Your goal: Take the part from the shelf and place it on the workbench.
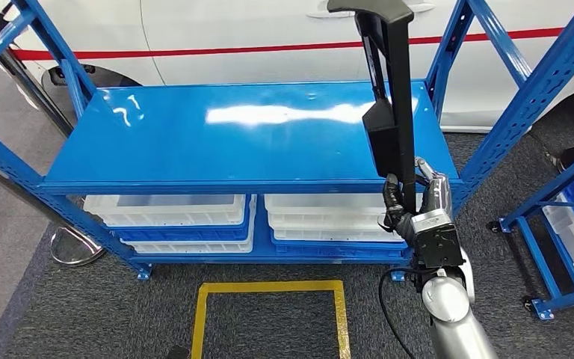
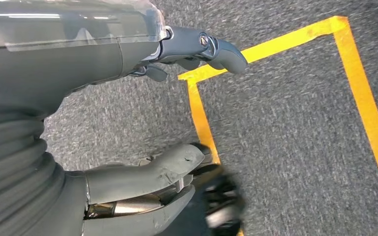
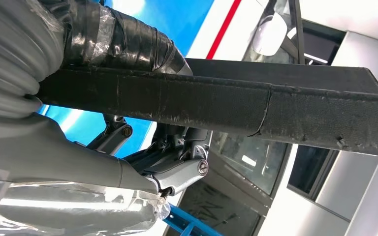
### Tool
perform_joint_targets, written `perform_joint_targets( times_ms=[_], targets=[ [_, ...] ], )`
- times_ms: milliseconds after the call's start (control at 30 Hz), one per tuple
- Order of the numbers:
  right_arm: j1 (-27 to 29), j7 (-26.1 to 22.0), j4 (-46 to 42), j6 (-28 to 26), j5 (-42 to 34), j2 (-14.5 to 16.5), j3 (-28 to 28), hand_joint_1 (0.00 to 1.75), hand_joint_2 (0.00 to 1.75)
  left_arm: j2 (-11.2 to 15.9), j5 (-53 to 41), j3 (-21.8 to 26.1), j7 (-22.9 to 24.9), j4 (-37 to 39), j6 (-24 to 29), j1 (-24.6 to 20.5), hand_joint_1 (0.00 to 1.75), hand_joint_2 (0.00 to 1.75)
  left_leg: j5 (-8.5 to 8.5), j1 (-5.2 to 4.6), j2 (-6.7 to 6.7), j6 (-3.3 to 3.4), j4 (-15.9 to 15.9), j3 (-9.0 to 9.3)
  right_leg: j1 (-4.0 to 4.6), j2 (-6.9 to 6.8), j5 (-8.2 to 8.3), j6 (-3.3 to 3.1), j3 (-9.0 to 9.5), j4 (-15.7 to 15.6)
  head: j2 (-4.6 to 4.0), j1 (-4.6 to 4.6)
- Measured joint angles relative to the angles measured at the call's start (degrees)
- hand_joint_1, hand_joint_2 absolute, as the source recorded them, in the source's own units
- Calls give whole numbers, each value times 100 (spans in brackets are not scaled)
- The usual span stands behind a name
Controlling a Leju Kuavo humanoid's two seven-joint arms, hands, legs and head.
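Where fingers wrap, part [image 1: 389, 112] hidden.

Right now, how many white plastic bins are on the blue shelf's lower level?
4, in two stacks of two: left stack upper and lower; right stack upper and lower. More may be hidden behind.

We are seeing the part [image 1: 390, 97], a long black bar with a flat black panel along one side and a curved top end, standing nearly upright at the right of the blue shelf [image 1: 217, 138], its lower end gripped in the right hand [image 1: 417, 209], lifted above the shelf's top board.
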Motion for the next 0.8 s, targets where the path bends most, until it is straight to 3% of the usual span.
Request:
perform_joint_targets(
  times_ms=[67, 167, 200, 233, 333, 367, 433, 500, 567, 700, 733, 800],
  targets=[
    [1, 1, 2, -1, 1, 1, 1, 175, 175, 7, -6, 3, -2, -2, 4, -10, 0, 175, 69, -65, 0, 87, -534, 311, -40, -13, 89, 53, -14, -56, 0, 1],
    [7, 2, 8, -1, 2, 10, 8, 175, 175, 9, -6, 7, -1, -4, 6, -8, 0, 175, 255, -135, 9, 152, -801, 352, -115, -28, 222, 165, -5, -181, 0, -2],
    [10, 2, 10, -1, 2, 12, 11, 175, 175, 7, -6, 7, 0, -4, 6, -8, 0, 175, 348, -138, 17, 167, -925, 379, -112, -24, 193, 184, -17, -177, 0, 0],
    [8, 3, 11, -2, 2, 11, 11, 175, 175, 5, -6, 7, 1, -4, 5, -8, 0, 175, 445, -130, 29, 191, -1032, 389, -101, -17, 62, 194, -56, -76, 0, 1],
    [10, 4, 22, -3, 2, 11, 15, 175, 175, 2, -6, 10, 4, -3, 5, -10, 0, 175, 597, -117, 49, 211, -1075, 260, -83, 2, -618, 215, -281, 727, 0, 5],
    [17, 5, 30, -3, 2, 11, 17, 175, 175, 1, -6, 10, 4, -3, 3, -8, 0, 175, 618, -115, 49, 199, -1032, 186, -87, 1, -716, 236, -299, 935, 0, 5],
    [20, 8, 44, -3, 2, 11, 18, 175, 175, -4, -9, 10, 4, -3, 2, -1, 0, 175, 648, -98, 50, 174, -907, 14, -107, -5, -597, 292, -94, 861, 0, 5],
    [7, 9, 46, -4, 2, 12, 19, 175, 175, -10, -20, 10, 4, -4, 3, 0, 0, 175, 653, -75, 50, 128, -713, -194, -121, -12, -436, 330, 314, 313, 0, 7],
    [4, 9, 43, -7, 3, 13, 24, 175, 175, -11, -34, 11, 4, -5, 6, 2, 0, 175, 646, -74, 44, 66, -525, -347, -103, 4, -413, 277, 488, 8, 0, 4],
    [13, 9, 39, -10, 4, 12, 29, 175, 175, -5, -45, 21, 4, -5, 13, 25, 0, 175, 641, -47, 23, -69, -377, -469, -73, 22, -317, 67, 372, 7, 0, 1],
    [13, 9, 35, -10, 3, 12, 29, 175, 175, -3, -47, 24, 4, -5, 16, 30, 0, 175, 506, -29, 18, -108, -258, -522, -77, 18, -268, 24, 336, -4, 0, 1],
    [14, 9, 28, -9, 3, 14, 29, 175, 175, -3, -49, 30, 4, -5, 21, 30, 0, 175, 39, 14, 14, -178, 262, -691, -76, 14, -176, -22, 243, -12, 0, -3]
  ],
)
